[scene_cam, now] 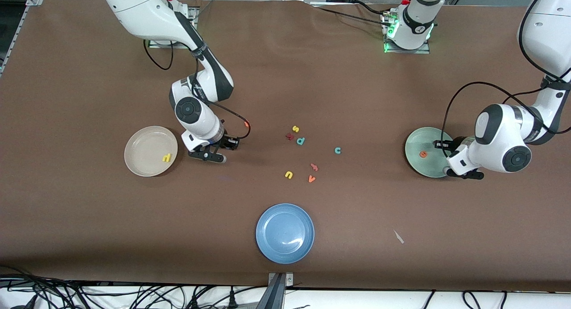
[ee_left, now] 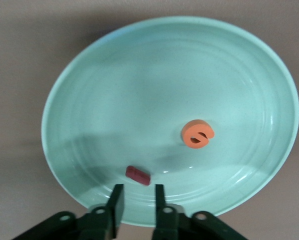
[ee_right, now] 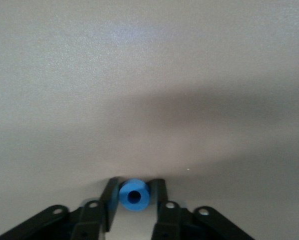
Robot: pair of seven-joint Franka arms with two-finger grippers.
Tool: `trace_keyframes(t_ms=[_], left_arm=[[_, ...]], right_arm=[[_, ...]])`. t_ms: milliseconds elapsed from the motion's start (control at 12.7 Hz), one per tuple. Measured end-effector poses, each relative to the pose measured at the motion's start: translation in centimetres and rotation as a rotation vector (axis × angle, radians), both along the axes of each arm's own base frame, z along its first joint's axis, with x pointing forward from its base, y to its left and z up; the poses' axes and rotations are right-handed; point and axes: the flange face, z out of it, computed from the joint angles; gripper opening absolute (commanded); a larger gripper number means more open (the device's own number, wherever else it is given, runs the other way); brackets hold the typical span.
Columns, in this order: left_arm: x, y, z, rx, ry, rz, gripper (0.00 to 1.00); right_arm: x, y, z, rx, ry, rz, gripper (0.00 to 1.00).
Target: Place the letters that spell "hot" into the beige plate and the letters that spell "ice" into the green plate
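Brown paper covers the table (scene_cam: 89,237), and three plates of one size sit on it: the beige plate (scene_cam: 145,145) toward the right arm's end, the green plate (scene_cam: 426,142) toward the left arm's end, and a blue plate (scene_cam: 285,233) nearest the front camera, between the two.

Next in size, the right gripper (ee_right: 135,196) hangs just beside the beige plate, its fingers closing on the blue o (ee_right: 134,194). The left gripper (ee_left: 138,196) hovers over the green plate's rim, fingers parted a little with nothing between them.

Then the small letters. A yellow letter (scene_cam: 166,157) lies in the beige plate. In the green plate lie the orange e (ee_left: 198,134) and the dark red i (ee_left: 138,175) (the i right in front of the left fingertips). Loose on the table between the plates are the teal c (scene_cam: 337,150), the orange t (scene_cam: 314,167), an orange v (scene_cam: 311,179), a yellow u (scene_cam: 288,175), a yellow s (scene_cam: 295,129), a teal d (scene_cam: 300,141) and a dark red piece (scene_cam: 290,136).
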Motion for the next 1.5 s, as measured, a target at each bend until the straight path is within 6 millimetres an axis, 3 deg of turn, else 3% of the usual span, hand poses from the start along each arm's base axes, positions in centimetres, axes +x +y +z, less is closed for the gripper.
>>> trace_keyframes(t_ms=[157, 315, 472, 709, 866, 1024, 1181, 1339, 1496], left_arm=[[0.6, 0.1, 1.3, 0.006, -0.019, 0.0, 1.0], [1.3, -0.3, 3.9, 0.019, -0.047, -0.007, 1.0], [2.1, -2.0, 7.8, 0.037, -0.071, -0.007, 1.0], [2.9, -7.4, 13.6, 0.05, -0.076, 0.059, 0.95], [2.9, -12.3, 15.7, 0.036, -0.088, 0.148, 0.94], [2.7, -17.3, 16.1, 0.039, -0.114, 0.227, 0.93], [2.5, -23.3, 14.7, 0.039, -0.162, 0.314, 0.9], [2.3, -29.3, 11.6, 0.003, -0.201, 0.42, 0.89], [1.6, -33.1, 7.4, 0.019, -0.222, 0.467, 0.86]], right_arm=[[0.0, 0.0, 0.0, 0.001, -0.002, 0.0, 0.19], [0.0, 0.0, 0.1, 0.001, -0.003, 0.0, 0.19], [0.3, -0.3, 0.3, -0.002, -0.01, 0.009, 0.19], [2.5, -3.2, 2.9, -0.04, 0.015, 0.071, 0.19], [4.6, -5.7, 6.0, -0.066, 0.049, 0.117, 0.19], [6.3, -8.5, 8.2, -0.086, 0.072, 0.176, 0.2], [7.3, -11.7, 8.7, -0.102, 0.086, 0.235, 0.2], [7.7, -14.4, 8.5, -0.113, 0.097, 0.287, 0.2], [7.9, -16.7, 7.9, -0.123, 0.107, 0.331, 0.21]])
